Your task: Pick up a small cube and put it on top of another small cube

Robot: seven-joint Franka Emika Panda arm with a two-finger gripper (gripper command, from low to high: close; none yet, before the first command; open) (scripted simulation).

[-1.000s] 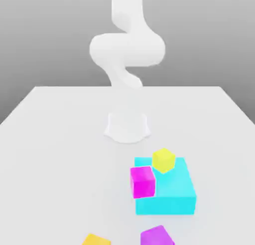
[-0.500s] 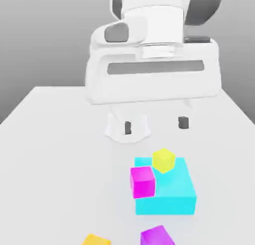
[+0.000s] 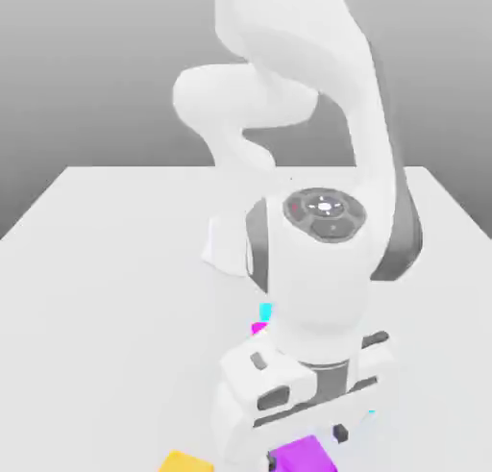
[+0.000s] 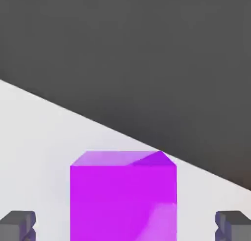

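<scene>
The arm [image 3: 317, 268] bends low over the table [image 3: 106, 268], its gripper [image 4: 125, 225] spread wide just above the purple cube [image 4: 122, 196], which sits on the table between the fingertips [image 4: 19, 224], untouched. An orange cube [image 3: 184, 461] lies near it.

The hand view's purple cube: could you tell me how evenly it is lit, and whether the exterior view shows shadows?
Hand view: the purple cube has a brighter top face, with a paler patch low on its front. Exterior view: lighting is flat, with no distinct shadows on the table.
</scene>
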